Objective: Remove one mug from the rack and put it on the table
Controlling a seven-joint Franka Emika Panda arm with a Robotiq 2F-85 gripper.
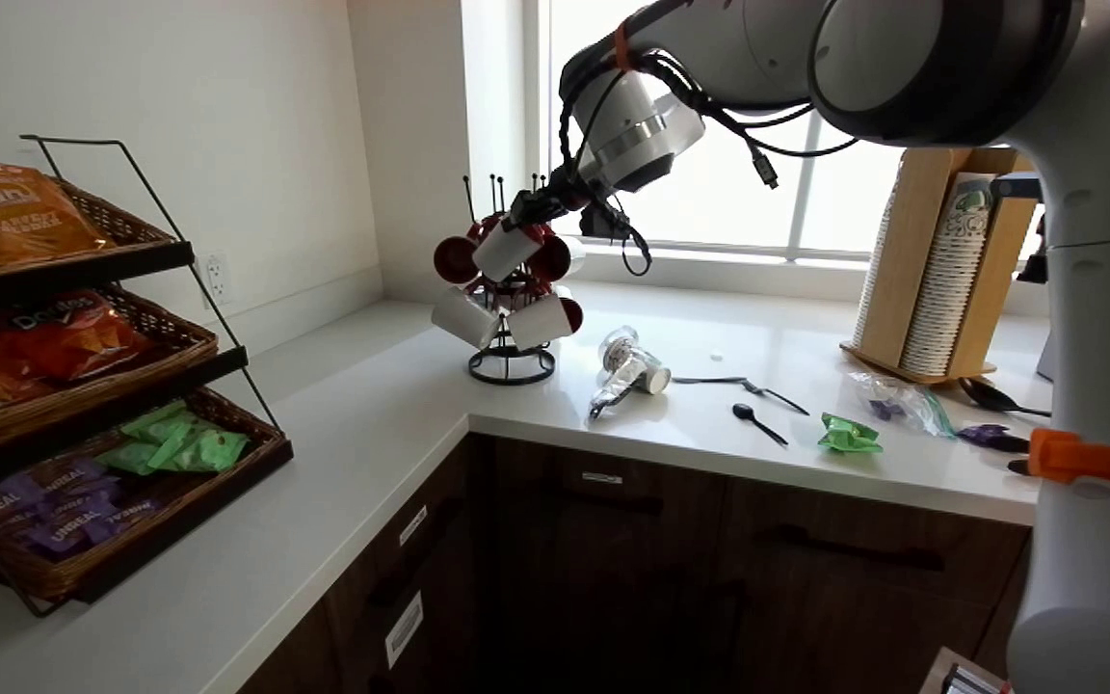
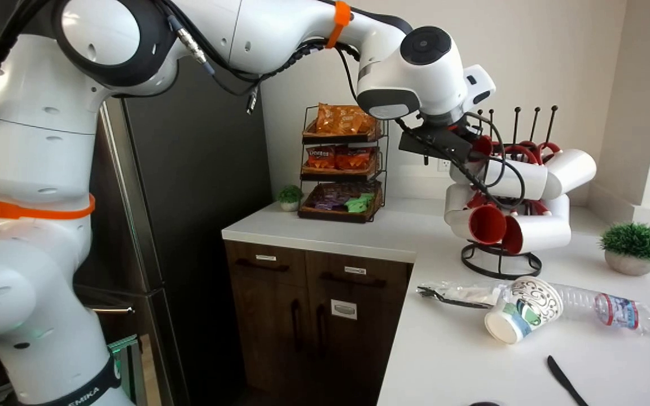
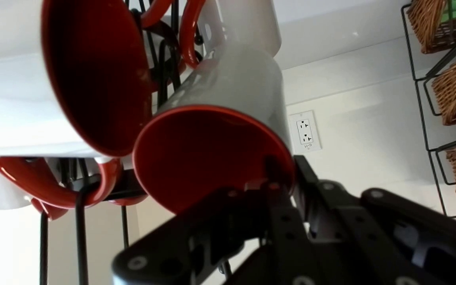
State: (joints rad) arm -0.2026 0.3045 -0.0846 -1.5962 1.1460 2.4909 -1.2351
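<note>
The black metal rack point(image 1: 512, 366) stands on the pale countertop table point(image 1: 324, 405), hung with several white mugs with red insides. The rack point(image 2: 500, 273) and table point(image 2: 443, 361) show in an exterior view too. My gripper point(image 3: 288, 170) is at the rim of an upper mug point(image 3: 236, 85). One finger is inside the red mouth, the other outside, closed on the rim. In an exterior view the gripper point(image 1: 524, 207) reaches this tilted mug point(image 1: 505, 253) from above. The mug is still among the others at the rack; whether its handle is on a prong is hidden.
A neighbouring mug point(image 3: 97, 75) sits close beside the gripped one. Upright prongs point(image 2: 550, 124) rise on top. A paper cup point(image 2: 522, 310), plastic bottle point(image 2: 613, 310) and cutlery lie before the rack. A snack shelf point(image 1: 121, 251) and small plant point(image 2: 635, 248) stand nearby.
</note>
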